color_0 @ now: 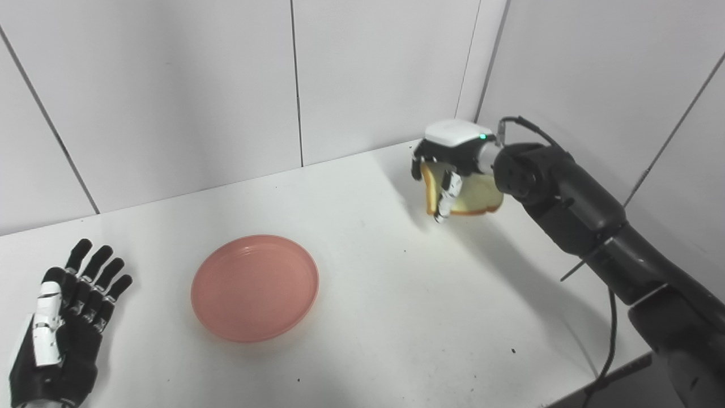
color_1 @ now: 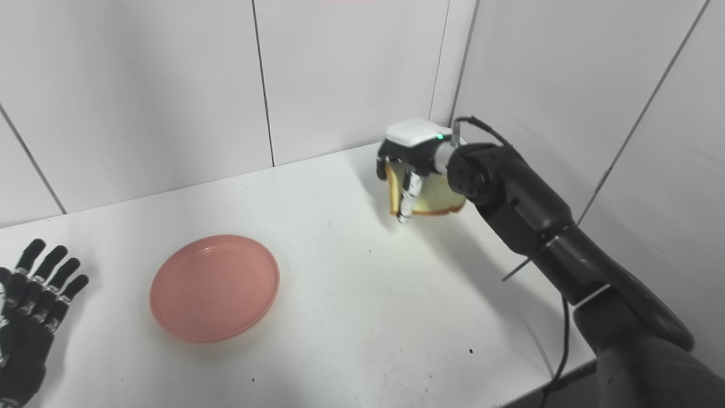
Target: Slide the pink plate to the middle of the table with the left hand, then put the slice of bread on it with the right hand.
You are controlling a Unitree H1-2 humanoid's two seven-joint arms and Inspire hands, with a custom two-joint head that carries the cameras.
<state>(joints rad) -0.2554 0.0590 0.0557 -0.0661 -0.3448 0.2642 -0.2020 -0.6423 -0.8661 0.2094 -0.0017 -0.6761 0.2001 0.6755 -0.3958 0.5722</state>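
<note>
The right hand (color_0: 447,164) is up in the air near the far right corner of the table (color_0: 396,317), and its fingers (color_0: 447,195) are wrapped around the slice of bread (color_0: 478,198). The bread hangs on its edge, not flat, with its brown crust at the bottom and side and its pale face turned toward the arm. It looks lifted off the table, though it is hard to be sure how high.

The pink plate (color_0: 255,288) sits flat on the table, to the left of the bread and closer to the robot, well apart from it. So the bread hand must travel left and toward the robot, and tip the slice flat, to lay it down. The plate is round, shallow and has nothing in it.

The left hand (color_0: 65,317) rests on the table beside the plate, holding nothing, fingers straight and a little spread. It is the nearer hand to the plate.
</note>
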